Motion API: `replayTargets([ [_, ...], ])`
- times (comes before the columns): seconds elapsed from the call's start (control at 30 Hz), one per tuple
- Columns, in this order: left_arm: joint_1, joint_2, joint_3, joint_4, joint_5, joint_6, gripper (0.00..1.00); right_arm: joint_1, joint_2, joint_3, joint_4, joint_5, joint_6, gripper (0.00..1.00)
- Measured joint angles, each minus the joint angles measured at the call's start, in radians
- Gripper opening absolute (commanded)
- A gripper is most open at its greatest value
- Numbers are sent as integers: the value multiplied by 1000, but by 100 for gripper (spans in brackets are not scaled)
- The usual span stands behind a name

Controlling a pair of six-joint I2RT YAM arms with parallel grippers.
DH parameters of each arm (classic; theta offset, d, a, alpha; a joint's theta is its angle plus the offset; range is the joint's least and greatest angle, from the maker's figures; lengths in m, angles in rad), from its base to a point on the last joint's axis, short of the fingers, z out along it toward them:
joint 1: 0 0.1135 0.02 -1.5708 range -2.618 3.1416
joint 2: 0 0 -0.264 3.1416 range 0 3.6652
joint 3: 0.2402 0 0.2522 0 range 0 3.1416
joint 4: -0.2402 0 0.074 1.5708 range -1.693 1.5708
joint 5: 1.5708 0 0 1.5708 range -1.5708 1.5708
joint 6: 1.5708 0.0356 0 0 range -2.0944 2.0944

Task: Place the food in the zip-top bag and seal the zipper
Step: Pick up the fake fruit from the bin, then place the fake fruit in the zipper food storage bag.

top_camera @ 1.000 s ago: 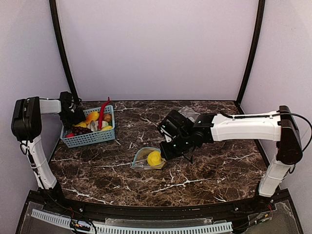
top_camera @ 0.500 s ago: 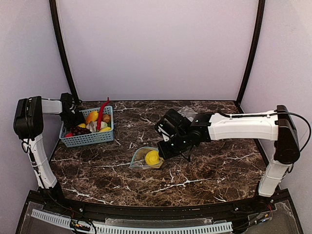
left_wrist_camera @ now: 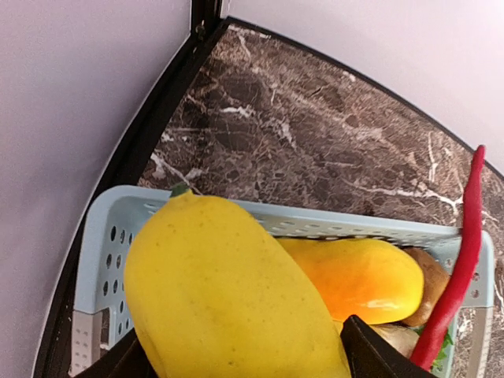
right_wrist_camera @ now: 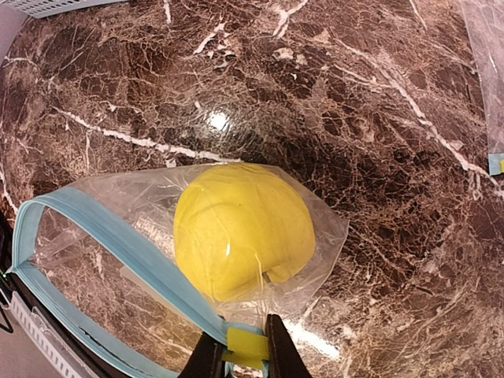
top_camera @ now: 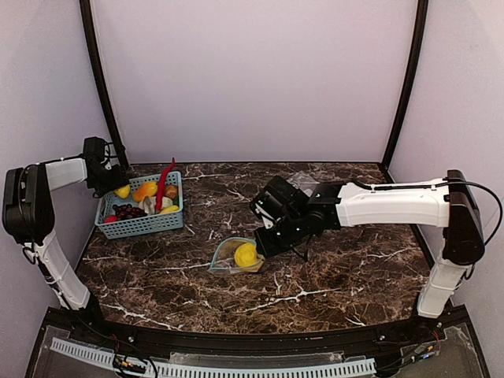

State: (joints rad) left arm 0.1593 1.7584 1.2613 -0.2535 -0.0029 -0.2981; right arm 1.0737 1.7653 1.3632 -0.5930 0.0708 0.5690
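The bench (top_camera: 354,276) is dark brown marble veined with white, edged in black at the back and sides. Near its middle lies a clear zip-top bag (top_camera: 227,260), the mouth along its teal zipper (right_wrist_camera: 157,276) gaping open, with one yellow bell pepper resting inside it. To the left of the bag and farther back stands a pale blue perforated basket (top_camera: 146,224). Behind the bag to the right, a second clear bag (top_camera: 303,181) lies flat, only partly in view.
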Motion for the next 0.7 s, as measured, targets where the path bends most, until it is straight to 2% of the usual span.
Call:
replayTargets([
  [0.27, 0, -135, -43, 33, 40, 36, 59, 0, 0, 0, 0, 1, 0, 9],
  [0.4, -2, -237, -99, 46, 172, 66, 59, 0, 0, 0, 0, 5, 0, 9],
  [0.5, -18, -355, -153, 65, 329, 99, 60, 0, 0, 0, 0, 4, -8, 9],
  [0.57, -63, -446, -199, 72, 416, 132, 61, 0, -2, 0, 0, 3, -13, 9],
  [0.7, -240, -629, -291, 95, 605, 167, 61, 0, -6, 0, 1, -6, -19, 9],
])
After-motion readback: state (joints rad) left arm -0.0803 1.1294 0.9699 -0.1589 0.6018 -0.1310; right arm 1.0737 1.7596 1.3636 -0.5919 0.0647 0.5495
